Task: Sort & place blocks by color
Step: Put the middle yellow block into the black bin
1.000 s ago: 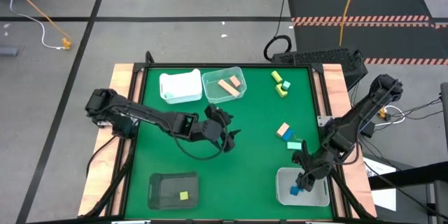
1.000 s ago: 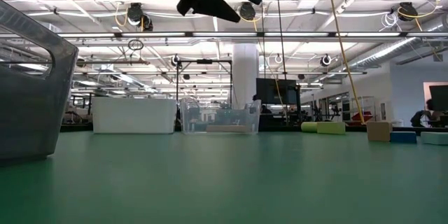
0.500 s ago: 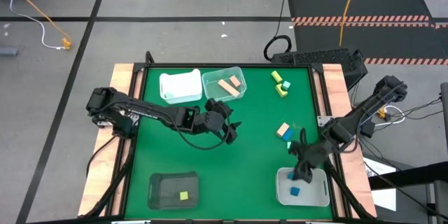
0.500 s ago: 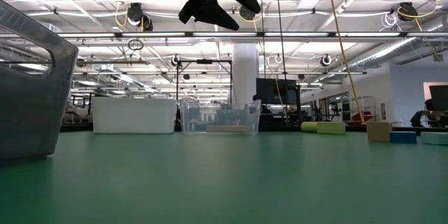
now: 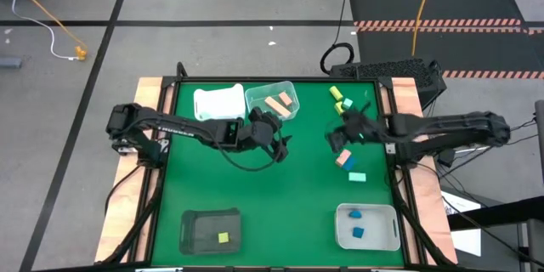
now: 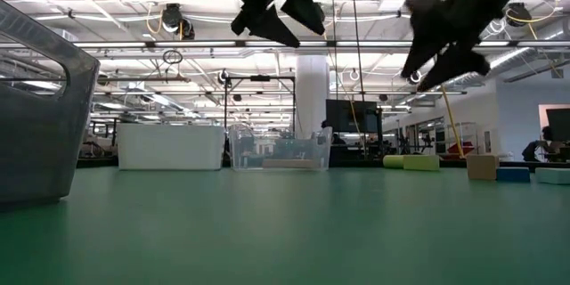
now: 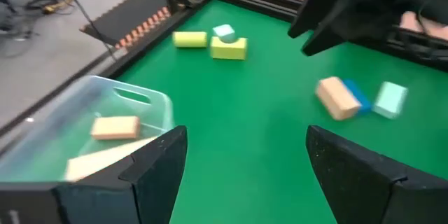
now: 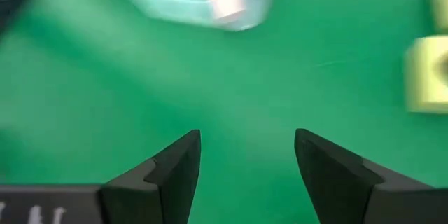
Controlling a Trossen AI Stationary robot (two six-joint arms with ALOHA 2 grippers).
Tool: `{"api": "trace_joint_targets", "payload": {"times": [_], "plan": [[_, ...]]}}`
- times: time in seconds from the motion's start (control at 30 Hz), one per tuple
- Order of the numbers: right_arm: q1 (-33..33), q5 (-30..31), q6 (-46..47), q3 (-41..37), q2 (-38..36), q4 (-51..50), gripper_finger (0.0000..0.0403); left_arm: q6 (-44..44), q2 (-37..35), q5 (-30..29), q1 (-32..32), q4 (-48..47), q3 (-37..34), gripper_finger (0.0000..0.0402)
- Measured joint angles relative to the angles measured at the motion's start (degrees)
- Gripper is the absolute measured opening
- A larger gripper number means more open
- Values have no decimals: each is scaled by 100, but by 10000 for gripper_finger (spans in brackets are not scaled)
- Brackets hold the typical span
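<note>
From above, my right gripper, fingers apart and empty, hangs beside the tan block and mint block near the table's right edge, my left gripper, also apart and empty, waits mid-table, and a descent off-centre could knock the tan block into the blue one touching it. My left wrist view shows two tan blocks in the clear bin. My right wrist view shows bare felt between my fingers, so a close now would catch nothing.

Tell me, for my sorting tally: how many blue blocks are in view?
3: two in the white bin at and, one loose beside the tan block at. The arm may hide others.
</note>
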Motion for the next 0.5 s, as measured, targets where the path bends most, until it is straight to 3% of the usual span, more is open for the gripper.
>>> {"api": "trace_joint_targets", "payload": {"times": [0.27,0.5], "plan": [[-2093,-540,-735,0,1125,223,220,375,0,169,750,-6,0,292],[-3146,-1059,-1407,0,1939,1113,219,823,0,902,1429,-132,0,292]]}}
